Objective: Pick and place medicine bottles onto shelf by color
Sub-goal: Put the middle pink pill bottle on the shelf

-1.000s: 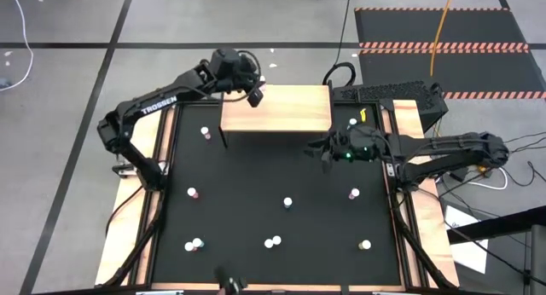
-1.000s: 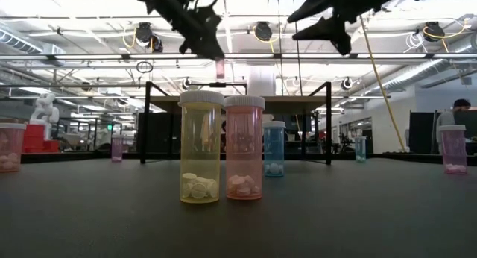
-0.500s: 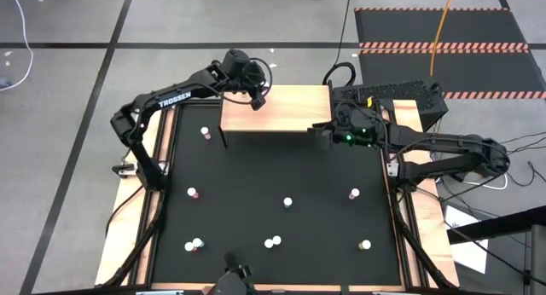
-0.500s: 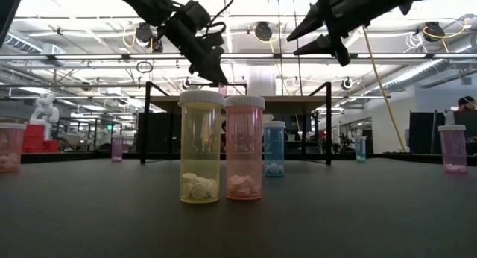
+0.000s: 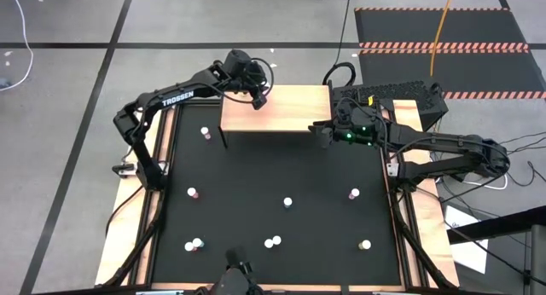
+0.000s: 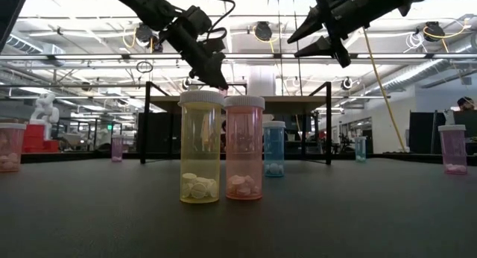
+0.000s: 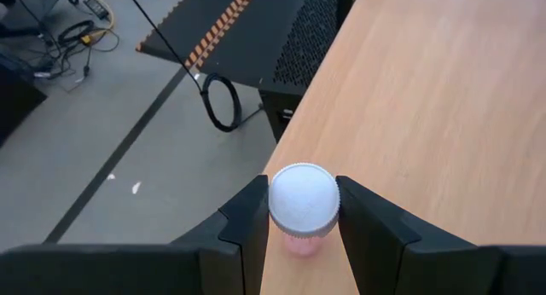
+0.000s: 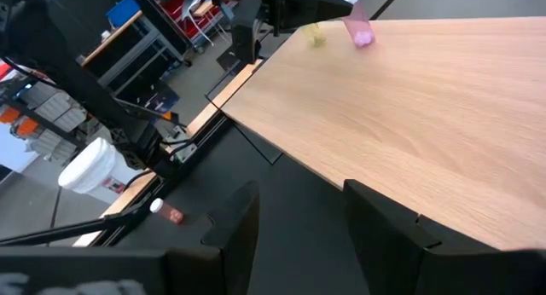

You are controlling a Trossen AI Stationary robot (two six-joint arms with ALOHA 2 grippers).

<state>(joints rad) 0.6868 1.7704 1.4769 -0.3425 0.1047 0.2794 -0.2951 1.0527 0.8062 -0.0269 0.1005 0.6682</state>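
My left gripper [image 5: 258, 99] hovers over the far left corner of the light-wood shelf [image 5: 286, 116], shut on a pink medicine bottle [image 7: 300, 244] with a white cap. That bottle also shows in the right wrist view [image 8: 359, 26], tilted, its base close to the shelf top; I cannot tell if it touches. My right gripper [image 5: 317, 133] stands open and empty by the shelf's near right corner. Several other bottles stand upright on the black mat, among them a yellow one [image 6: 201, 148] and a pink one [image 6: 244, 148] side by side. My left gripper pinches the pink bottle's white cap [image 7: 278, 201] between its two fingers, one on each side of the cap. The fingers slant down from the table's far left side. The pink body [image 8: 362, 32] hangs tilted below the cap, over the shelf top.
Single bottles dot the mat: one near the shelf's left legs [image 5: 206, 133], one at mid left [image 5: 193, 193], one in the middle [image 5: 287, 203], one at mid right [image 5: 354, 193], and more along the near edge [image 5: 273, 241]. Wooden strips border the table's sides.
My left gripper has sunk toward the shelf's far left corner with the pink bottle still in its hold. My right gripper has swung toward the table's far edge, from over the mat to the shelf's near right corner, still open.
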